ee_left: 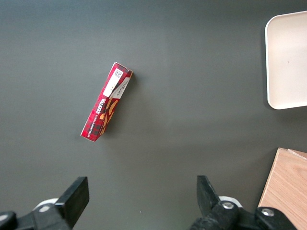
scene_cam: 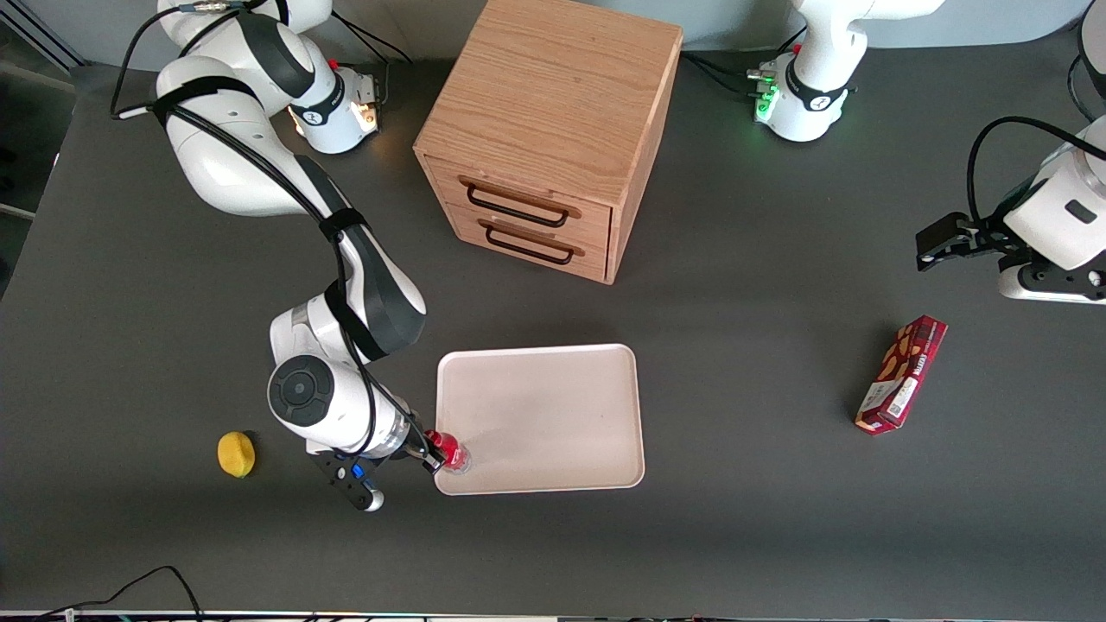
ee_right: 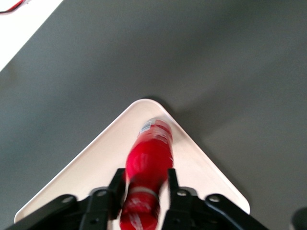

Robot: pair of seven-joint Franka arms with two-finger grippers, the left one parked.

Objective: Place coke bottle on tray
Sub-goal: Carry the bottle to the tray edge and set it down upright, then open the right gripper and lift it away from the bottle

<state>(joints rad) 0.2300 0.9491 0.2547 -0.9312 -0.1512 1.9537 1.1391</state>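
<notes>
The coke bottle (scene_cam: 451, 453), small and red with a clear base, is held over the corner of the tray (scene_cam: 540, 415) nearest the front camera, at the working arm's end. My right gripper (scene_cam: 435, 458) is shut on the coke bottle at its upper part. In the right wrist view the coke bottle (ee_right: 149, 160) sits between the two black fingers of my gripper (ee_right: 142, 176), its clear base pointing at the tray's rounded corner (ee_right: 91, 163). The tray is pale cream-pink and otherwise bare. Whether the bottle's base touches the tray I cannot tell.
A yellow lemon-like object (scene_cam: 236, 454) lies on the table beside my right arm. A wooden two-drawer cabinet (scene_cam: 544, 130) stands farther from the front camera than the tray. A dark red snack box (scene_cam: 901, 373) lies toward the parked arm's end; it also shows in the left wrist view (ee_left: 105, 108).
</notes>
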